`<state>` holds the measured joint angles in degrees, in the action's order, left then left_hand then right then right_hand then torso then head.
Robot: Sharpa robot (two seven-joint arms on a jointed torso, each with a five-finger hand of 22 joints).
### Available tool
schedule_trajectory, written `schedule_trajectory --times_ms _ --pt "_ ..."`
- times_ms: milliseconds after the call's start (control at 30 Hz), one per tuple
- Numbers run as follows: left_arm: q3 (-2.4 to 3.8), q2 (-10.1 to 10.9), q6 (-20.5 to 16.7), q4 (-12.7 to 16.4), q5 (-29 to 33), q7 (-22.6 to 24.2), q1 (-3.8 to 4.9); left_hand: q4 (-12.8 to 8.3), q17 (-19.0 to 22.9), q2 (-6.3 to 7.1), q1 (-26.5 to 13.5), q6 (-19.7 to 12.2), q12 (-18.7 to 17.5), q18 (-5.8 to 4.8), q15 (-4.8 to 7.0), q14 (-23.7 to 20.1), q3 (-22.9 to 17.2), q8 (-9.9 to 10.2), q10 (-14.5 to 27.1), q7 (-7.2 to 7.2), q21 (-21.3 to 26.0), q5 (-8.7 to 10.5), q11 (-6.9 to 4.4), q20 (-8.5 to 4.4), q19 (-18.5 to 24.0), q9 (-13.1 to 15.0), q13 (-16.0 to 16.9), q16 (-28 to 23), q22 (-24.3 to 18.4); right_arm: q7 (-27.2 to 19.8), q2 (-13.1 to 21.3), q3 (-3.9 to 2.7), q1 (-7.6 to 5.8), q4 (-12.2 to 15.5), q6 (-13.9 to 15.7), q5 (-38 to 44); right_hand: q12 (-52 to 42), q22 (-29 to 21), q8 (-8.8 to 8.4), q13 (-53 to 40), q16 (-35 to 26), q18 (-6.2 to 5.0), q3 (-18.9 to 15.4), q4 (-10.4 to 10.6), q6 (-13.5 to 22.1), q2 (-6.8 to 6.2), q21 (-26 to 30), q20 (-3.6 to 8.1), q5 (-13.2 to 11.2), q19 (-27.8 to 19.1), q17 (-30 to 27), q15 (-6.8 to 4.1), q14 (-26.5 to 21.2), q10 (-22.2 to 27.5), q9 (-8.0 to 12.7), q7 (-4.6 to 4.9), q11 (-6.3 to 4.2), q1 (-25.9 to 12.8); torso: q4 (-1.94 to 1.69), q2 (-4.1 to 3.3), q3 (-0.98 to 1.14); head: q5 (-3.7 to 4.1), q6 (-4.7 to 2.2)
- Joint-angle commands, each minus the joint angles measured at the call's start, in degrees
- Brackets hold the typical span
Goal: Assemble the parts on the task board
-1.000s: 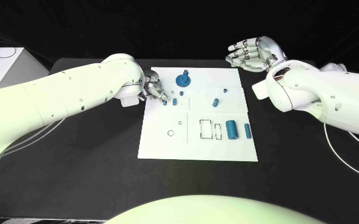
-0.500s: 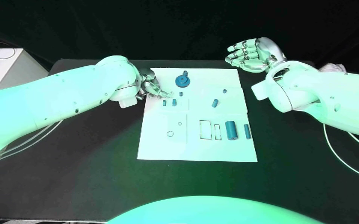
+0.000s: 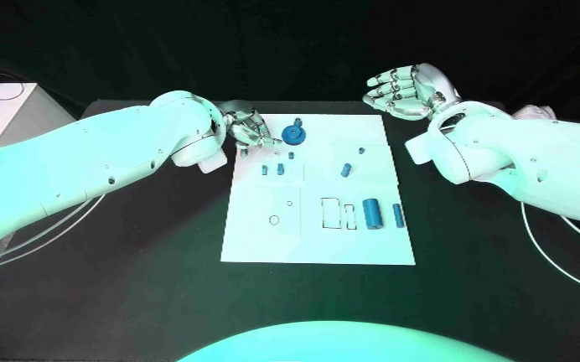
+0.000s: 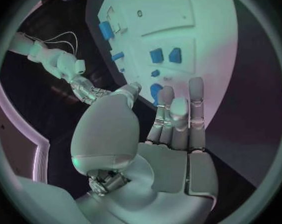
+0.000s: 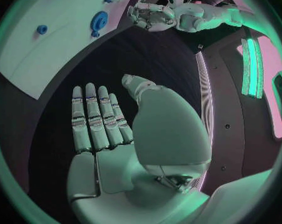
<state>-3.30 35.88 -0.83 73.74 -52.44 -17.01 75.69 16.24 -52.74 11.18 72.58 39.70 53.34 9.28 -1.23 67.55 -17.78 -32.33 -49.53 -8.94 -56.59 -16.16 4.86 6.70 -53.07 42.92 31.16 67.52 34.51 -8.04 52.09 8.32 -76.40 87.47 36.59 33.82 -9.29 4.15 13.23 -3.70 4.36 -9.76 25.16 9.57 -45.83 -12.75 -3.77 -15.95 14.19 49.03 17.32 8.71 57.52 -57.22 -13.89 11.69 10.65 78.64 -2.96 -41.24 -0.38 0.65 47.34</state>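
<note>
Left hand (image 3: 248, 130), empty with fingers apart, is moving sideways above the white task board (image 3: 317, 240); I judge another small blue part next.

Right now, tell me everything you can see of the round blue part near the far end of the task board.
The round blue part is a flat disc with a short stub rising from its top, of matte blue, plastic-looking material. It sits on the white task board near the far edge, left of centre. The left hand hovers just beside it with nothing in its grasp; contact cannot be told. The right wrist view shows it as a disc with a raised hub.
</note>
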Motion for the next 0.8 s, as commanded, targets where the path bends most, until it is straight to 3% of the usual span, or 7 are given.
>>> schedule_trajectory --times_ms 33,100,133,267,567,633,800 --pt "-0.38 -0.4 -7.0 0.4 -0.5 13.2 -0.37 -1.1 7.0 0.82 5.6 -2.6 -3.1 1.20 -0.66 -5.0 -2.6 2.3 2.7 -0.78 2.9 -0.03 0.74 0.91 0.8 -2.8 -2.6 -5.2 -1.8 -1.3 0.1 -0.02 0.03 -0.4 -0.4 -0.2 0.4 -0.2 -0.10 0.1 -0.3 -0.84 0.1 -0.5 -0.4 0.34 0.2 0.01 0.3 -0.5 -0.3 0.28 0.2 -0.3 0.0 2.26 0.12 -0.1 -0.07 -0.01 -0.02 0.18 -0.30" --pt "-0.79 -0.7 -8.4 0.3 -2.9 16.7 -0.74 -2.7 8.6 1.33 9.6 -4.1 -5.4 1.28 -0.39 -5.9 -5.2 4.1 3.7 -0.80 3.6 -0.16 0.41 0.79 0.4 -5.0 -4.6 -6.3 -2.4 -1.4 0.1 -0.02 0.03 -0.6 -0.4 -0.3 0.5 -0.3 0.02 0.1 -0.3 -0.86 0.2 -0.6 -0.6 0.39 0.2 0.01 0.4 -0.5 -0.4 0.24 0.3 -0.4 0.0 2.12 0.04 -0.1 -0.06 0.01 -0.01 0.28 -0.42" --pt "-0.96 -0.9 -8.8 0.2 -4.1 18.0 -0.95 -3.6 9.7 1.84 11.7 -3.5 -8.7 1.08 -0.98 -8.0 -7.5 4.7 5.5 -1.35 4.5 -0.05 1.25 0.97 1.3 -6.8 -7.2 -7.8 -2.8 -1.4 0.1 -0.02 0.03 -0.6 -0.4 -0.3 0.5 -0.3 0.05 0.1 -0.3 -0.87 0.2 -0.6 -0.7 0.41 0.2 0.01 0.4 -0.5 -0.5 0.23 0.3 -0.4 0.0 2.09 0.01 -0.1 -0.06 0.01 -0.01 0.30 -0.46" --pt "-1.46 -1.8 -10.0 -0.5 -10.1 21.3 -1.71 -5.6 12.2 2.92 12.7 -2.2 -13.7 1.12 -1.92 -9.5 -10.1 5.2 6.5 -1.94 4.5 0.11 2.42 1.73 2.7 -10.8 -12.3 -9.3 -2.5 -1.5 0.0 -0.02 0.03 -0.8 -0.7 -0.4 0.5 -0.3 0.06 0.1 -0.3 -0.87 0.2 -0.6 -0.7 0.42 0.2 0.02 0.4 -0.5 -0.5 0.22 0.3 -0.4 0.0 2.08 0.00 -0.1 -0.01 -0.04 -0.03 0.36 -0.81" --pt "-2.42 -4.7 -10.9 -4.4 -20.7 23.3 -2.99 -6.4 13.2 3.77 11.1 -1.9 -15.9 1.22 -2.29 -8.2 -9.1 5.7 7.6 -1.80 3.7 0.61 2.86 2.26 2.3 -13.6 -15.2 -7.9 -2.1 -1.4 -0.2 -0.02 0.03 -1.2 -1.0 -0.6 0.5 -0.3 0.06 0.0 -0.3 -0.89 0.3 -0.6 -0.8 0.43 0.1 0.03 0.5 -0.5 -0.5 0.21 0.4 -0.4 0.0 2.11 0.01 -0.1 0.20 -0.19 0.02 0.47 -1.02" --pt "-2.51 -5.3 -10.7 -5.1 -21.6 23.0 -3.13 -5.7 13.4 3.67 9.7 -1.5 -15.9 1.25 -2.38 -7.9 -7.5 5.7 7.9 -1.40 4.3 3.81 2.81 2.49 1.9 -14.7 -15.9 -6.8 -2.5 -1.4 -0.2 -0.02 0.03 -1.2 -1.1 -0.6 0.5 -0.3 0.06 0.0 -0.3 -0.89 0.3 -0.6 -0.8 0.43 0.1 0.03 0.5 -0.5 -0.5 0.21 0.4 -0.4 0.0 2.11 0.01 -0.1 0.19 -0.20 0.03 0.52 -1.09" --pt "-2.59 -6.4 -10.1 -6.2 -23.5 21.9 -3.30 -6.4 13.6 2.89 11.0 -0.4 -15.6 1.29 -2.19 -7.3 -7.7 5.6 7.5 -1.32 3.8 3.73 2.71 2.30 0.8 -15.8 -16.7 -5.2 -2.4 -1.4 -0.3 -0.02 0.03 -1.3 -1.2 -0.6 0.5 -0.3 0.06 0.0 -0.3 -0.89 0.3 -0.6 -0.8 0.43 0.1 0.03 0.5 -0.5 -0.5 0.21 0.4 -0.4 0.0 2.11 0.01 -0.1 0.11 -0.10 0.03 0.59 -1.06"
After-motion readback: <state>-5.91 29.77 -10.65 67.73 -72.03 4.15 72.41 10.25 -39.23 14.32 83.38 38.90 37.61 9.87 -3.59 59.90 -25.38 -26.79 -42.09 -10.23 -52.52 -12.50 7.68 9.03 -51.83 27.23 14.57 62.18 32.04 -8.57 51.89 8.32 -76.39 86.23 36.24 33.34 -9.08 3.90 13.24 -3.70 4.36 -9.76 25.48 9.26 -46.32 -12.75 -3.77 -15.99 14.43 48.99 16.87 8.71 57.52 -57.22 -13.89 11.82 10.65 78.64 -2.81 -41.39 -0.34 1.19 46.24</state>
